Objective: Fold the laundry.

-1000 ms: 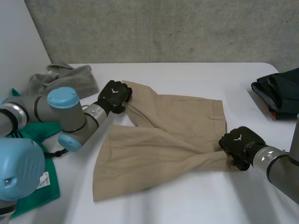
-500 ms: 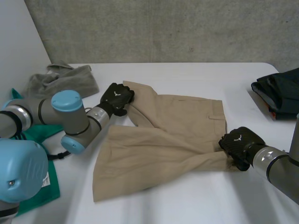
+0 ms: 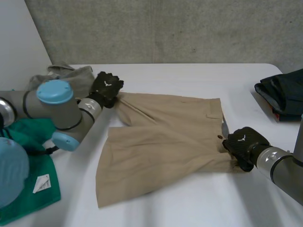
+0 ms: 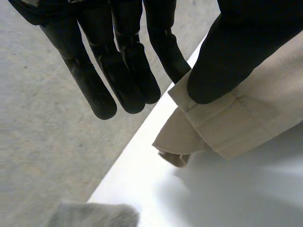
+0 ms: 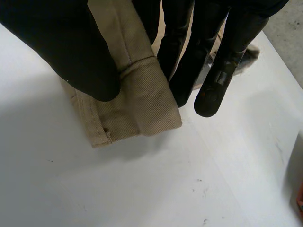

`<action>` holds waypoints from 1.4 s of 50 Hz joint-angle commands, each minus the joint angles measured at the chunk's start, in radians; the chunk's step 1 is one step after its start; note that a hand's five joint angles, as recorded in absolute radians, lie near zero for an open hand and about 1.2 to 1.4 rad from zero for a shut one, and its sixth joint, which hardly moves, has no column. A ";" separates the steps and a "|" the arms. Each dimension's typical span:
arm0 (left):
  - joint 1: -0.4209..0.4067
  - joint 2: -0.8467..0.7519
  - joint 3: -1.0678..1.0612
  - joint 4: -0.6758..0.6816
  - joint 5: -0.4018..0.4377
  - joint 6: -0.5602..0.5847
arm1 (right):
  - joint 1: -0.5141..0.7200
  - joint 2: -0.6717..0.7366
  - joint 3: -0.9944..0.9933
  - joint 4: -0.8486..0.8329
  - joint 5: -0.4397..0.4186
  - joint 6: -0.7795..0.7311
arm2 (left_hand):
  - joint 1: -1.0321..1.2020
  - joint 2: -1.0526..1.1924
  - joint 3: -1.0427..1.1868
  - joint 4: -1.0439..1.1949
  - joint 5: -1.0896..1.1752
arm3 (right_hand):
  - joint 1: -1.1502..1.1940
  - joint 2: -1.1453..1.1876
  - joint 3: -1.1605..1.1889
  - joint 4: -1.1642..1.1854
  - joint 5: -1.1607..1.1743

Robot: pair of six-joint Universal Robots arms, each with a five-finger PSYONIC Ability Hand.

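The left hand (image 3: pixel 106 87) pinches the far left corner of the tan shorts (image 3: pixel 165 137). In its wrist view the thumb (image 4: pixel 236 52) presses on the folded hem (image 4: pixel 236 123) against one finger behind it, while the other fingers (image 4: pixel 118 71) reach straight past the cloth. That corner is raised just off the bench (image 3: pixel 189 208), and the cloth runs taut from it towards the middle.

The right hand (image 3: pixel 244 144) grips the shorts at their right edge, near the front corner. In its wrist view the thumb (image 5: pixel 61 47) lies on top of the doubled hem (image 5: pixel 137 104) and the fingers (image 5: pixel 213 61) are under it, so the cloth is clamped between them. The hem's end hangs just over the bench there.

Between the two hands the shorts lie mostly flat in the middle of the bench, one layer folded over another, with the near left corner spread loose.

A grey cloth (image 3: pixel 71 75) lies crumpled at the far left, just beside the left hand. A green cloth (image 3: pixel 33 156) lies at the near left under that arm. A dark garment (image 3: pixel 284 94) sits at the right edge, well apart from the shorts.
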 commanded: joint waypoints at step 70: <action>-0.250 0.596 -0.904 -0.150 -0.227 -0.432 | -0.001 -0.065 0.005 0.009 -0.002 0.107 | 0.138 0.069 0.073 0.062 0.107 | 0.419 0.223 0.209 0.204 0.235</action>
